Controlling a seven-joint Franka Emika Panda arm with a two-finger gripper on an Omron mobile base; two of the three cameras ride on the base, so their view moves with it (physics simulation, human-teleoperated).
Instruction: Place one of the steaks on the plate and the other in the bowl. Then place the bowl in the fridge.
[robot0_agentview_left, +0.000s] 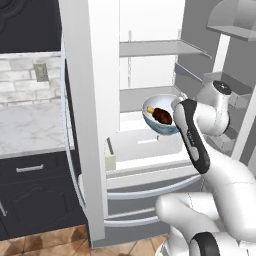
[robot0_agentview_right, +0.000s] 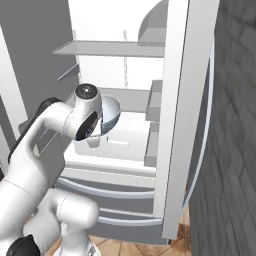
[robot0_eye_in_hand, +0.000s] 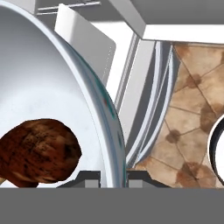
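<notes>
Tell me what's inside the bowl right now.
One dark brown chicken drumstick lies inside the bowl, which the gripper holds by its rim. The bowl's wall hides the drumstick in the right base view.

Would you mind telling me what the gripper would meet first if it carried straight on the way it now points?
The gripper, shut on the rim of the bowl, points downward. Past that rim, the fridge's lower drawer fronts and the tiled floor lie ahead; probably a drawer front first, though depth is unclear.
</notes>
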